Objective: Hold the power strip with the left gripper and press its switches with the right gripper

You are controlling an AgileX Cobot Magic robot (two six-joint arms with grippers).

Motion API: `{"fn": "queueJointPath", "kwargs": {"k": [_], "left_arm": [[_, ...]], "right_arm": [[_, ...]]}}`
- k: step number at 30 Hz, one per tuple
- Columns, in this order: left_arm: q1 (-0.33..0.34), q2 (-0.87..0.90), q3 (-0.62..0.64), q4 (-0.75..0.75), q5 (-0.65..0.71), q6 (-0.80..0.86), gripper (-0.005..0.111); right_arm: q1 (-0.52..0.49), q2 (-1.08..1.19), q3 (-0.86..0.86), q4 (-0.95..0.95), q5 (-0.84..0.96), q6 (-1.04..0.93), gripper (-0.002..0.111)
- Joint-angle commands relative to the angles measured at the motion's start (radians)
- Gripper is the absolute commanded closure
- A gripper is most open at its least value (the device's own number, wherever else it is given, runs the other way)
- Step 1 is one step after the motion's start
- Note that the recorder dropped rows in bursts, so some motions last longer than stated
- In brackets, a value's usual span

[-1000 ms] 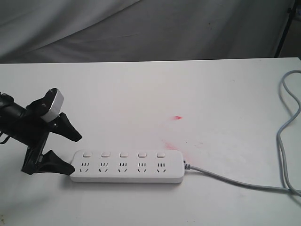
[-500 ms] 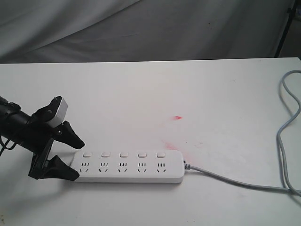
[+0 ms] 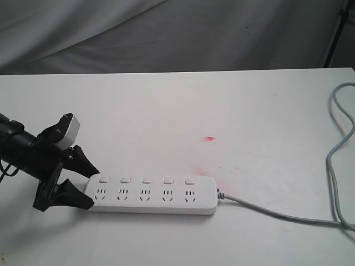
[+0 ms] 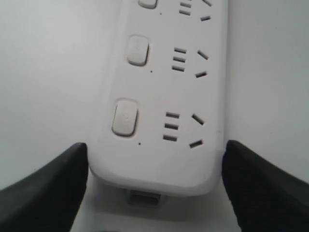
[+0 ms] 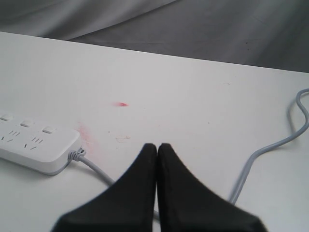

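Note:
The white power strip lies flat near the table's front, its row of switches along the far side. My left gripper is at the strip's left end, one black finger against each long side, shut on it. In the left wrist view the strip's end fills the space between the fingers of the left gripper, with one switch just beyond. My right gripper is shut and empty, hovering right of the strip. It is out of the exterior view.
The grey cable runs from the strip's right end across the table and loops up along the right edge. Red smudges mark the tabletop behind the strip. A grey cloth backdrop hangs behind the table.
My left gripper moved right and down onto the strip's left end, and its fingers closed in from wide open to the strip's sides. The strip's left end shifted slightly back and right, and the cable stayed put.

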State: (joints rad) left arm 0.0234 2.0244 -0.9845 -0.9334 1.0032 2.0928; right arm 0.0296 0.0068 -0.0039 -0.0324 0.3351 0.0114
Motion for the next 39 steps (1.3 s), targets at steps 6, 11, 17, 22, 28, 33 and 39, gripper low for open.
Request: {"fn": "queueJointPath", "kwargs": {"k": [6, 11, 17, 22, 28, 33, 39], "left_arm": [[-0.005, 0.001, -0.004, 0.004, -0.010, 0.002, 0.084], [-0.005, 0.001, -0.004, 0.004, -0.010, 0.002, 0.084], [-0.005, 0.001, -0.004, 0.004, -0.010, 0.002, 0.084], [-0.005, 0.001, -0.004, 0.004, -0.010, 0.002, 0.084], [-0.005, 0.001, -0.004, 0.004, -0.010, 0.002, 0.084], [-0.005, 0.001, -0.004, 0.004, -0.010, 0.002, 0.084], [-0.005, 0.001, -0.004, 0.004, -0.010, 0.002, 0.084]], "right_arm": [[-0.008, -0.007, 0.004, -0.006, -0.001, -0.004, 0.108], [-0.008, -0.007, 0.004, -0.006, -0.001, -0.004, 0.108], [-0.008, -0.007, 0.004, -0.006, -0.001, -0.004, 0.108], [-0.008, -0.007, 0.004, -0.006, -0.001, -0.004, 0.108], [-0.008, -0.007, 0.004, -0.006, -0.001, -0.004, 0.108], [-0.008, -0.007, 0.004, -0.006, -0.001, -0.004, 0.108], [-0.008, -0.007, 0.004, -0.006, -0.001, -0.004, 0.108]]}}
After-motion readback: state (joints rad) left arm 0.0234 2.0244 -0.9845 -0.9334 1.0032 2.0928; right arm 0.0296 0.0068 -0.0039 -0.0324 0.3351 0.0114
